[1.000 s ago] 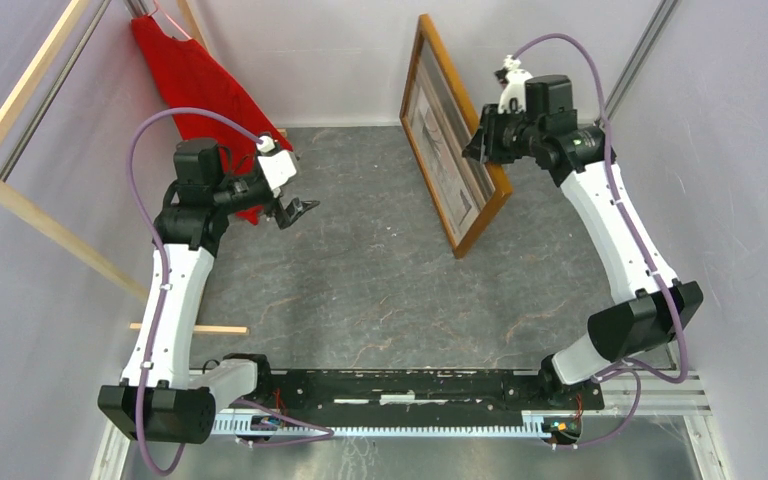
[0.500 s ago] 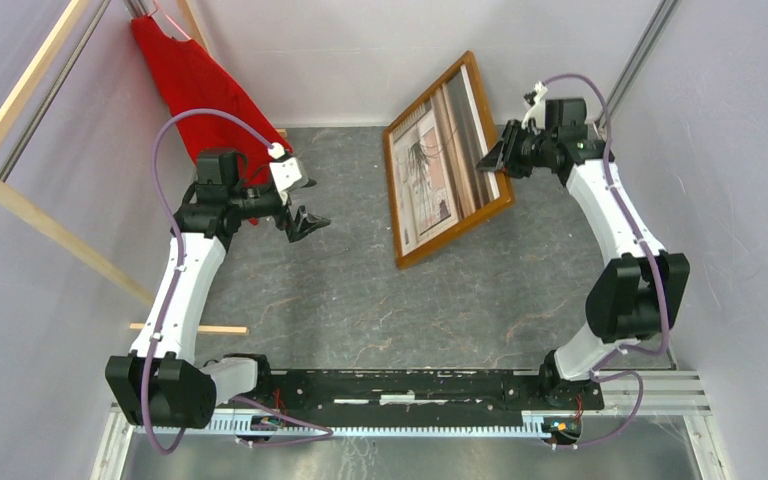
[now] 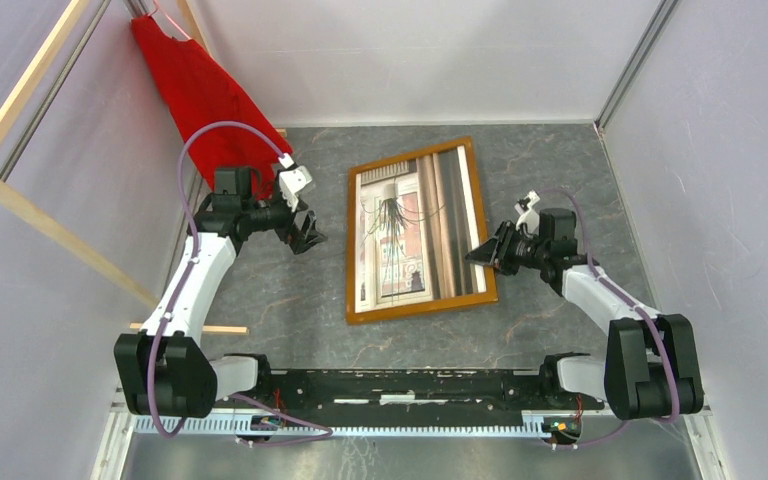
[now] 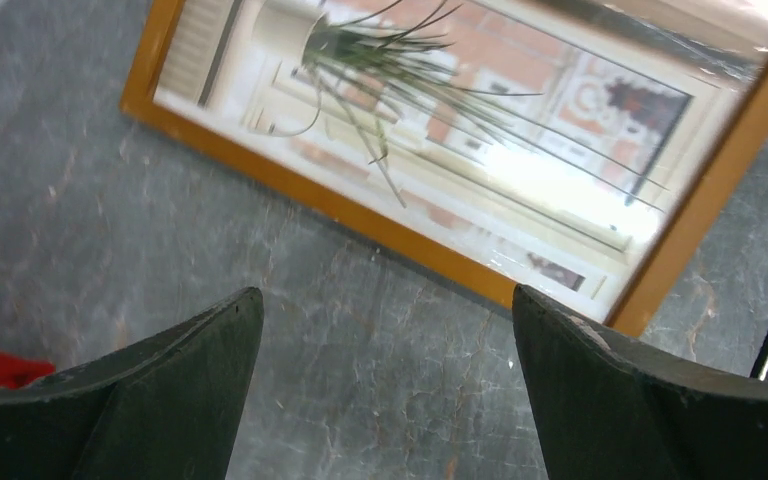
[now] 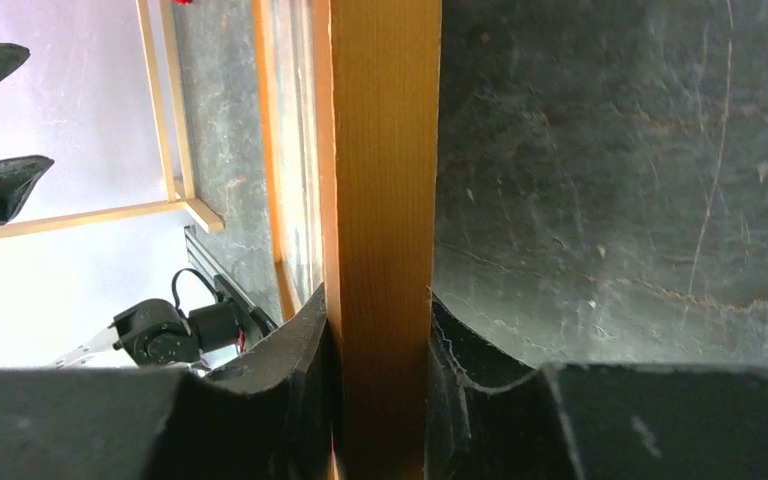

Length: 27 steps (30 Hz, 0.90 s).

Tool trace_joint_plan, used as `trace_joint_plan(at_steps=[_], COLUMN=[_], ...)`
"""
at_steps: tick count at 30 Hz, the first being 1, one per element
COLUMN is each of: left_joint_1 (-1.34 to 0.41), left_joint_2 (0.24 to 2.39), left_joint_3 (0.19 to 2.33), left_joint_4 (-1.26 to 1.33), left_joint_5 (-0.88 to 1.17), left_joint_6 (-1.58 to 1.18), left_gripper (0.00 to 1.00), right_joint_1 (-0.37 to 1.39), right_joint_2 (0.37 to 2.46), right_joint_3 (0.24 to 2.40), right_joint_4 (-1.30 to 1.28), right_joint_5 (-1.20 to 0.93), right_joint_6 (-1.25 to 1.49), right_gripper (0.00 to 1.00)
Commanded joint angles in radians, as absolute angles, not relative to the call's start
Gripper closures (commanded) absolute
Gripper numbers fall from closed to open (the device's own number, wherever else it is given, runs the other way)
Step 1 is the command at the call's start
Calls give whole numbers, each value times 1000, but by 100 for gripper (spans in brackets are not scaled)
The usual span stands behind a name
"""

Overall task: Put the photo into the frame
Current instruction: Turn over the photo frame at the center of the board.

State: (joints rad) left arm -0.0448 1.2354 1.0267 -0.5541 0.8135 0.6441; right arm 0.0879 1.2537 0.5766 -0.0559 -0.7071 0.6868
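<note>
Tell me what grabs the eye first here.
The orange-brown frame is face up mid-table, with the plant photo inside it. The right arm has its jaws shut on the frame's right edge, and a red cloth hangs in the far left corner.

**Item counts, top view**

1 frame (image 3: 420, 306), centre. 1 photo (image 3: 410, 235) inside it. 1 red cloth (image 3: 205, 90), upper left. 1 wooden slat rack (image 3: 50, 232), left edge. 2 pincers: left pincer (image 3: 310, 232), right pincer (image 3: 479, 256). 1 surface (image 3: 290, 300).
</note>
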Motion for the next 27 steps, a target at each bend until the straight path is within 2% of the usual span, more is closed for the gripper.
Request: trace_joint_plan(at_steps=[1, 4, 11, 16, 19, 21, 22, 27], left_joint_1=[-32, -19, -2, -2, -2, -2, -2, -2], left_joint_2=[1188, 1162, 1158, 1170, 1169, 1167, 1167, 1148], left_joint_3=[956, 888, 788, 764, 746, 740, 739, 734], left_joint_4=[-464, -414, -346, -310, -289, -288, -291, -280], left_joint_5=[663, 642, 616, 615, 583, 575, 575, 590], left_joint_6=[489, 434, 394, 367, 364, 369, 371, 361], left_gripper=[0, 0, 0, 0, 0, 0, 0, 0], right_joint_1=[98, 99, 99, 99, 100, 100, 99, 99], right_joint_2=[1246, 1266, 1332, 1360, 1354, 1340, 1332, 1285], right_joint_3=[467, 428, 375, 362, 373, 385, 395, 440], right_joint_4=[158, 201, 243, 236, 192, 156, 126, 20], right_joint_5=[-627, -600, -549, -538, -505, -478, -459, -364], right_joint_6=[633, 594, 514, 487, 464, 447, 436, 403], right_gripper=[89, 78, 75, 67, 52, 25, 3, 2])
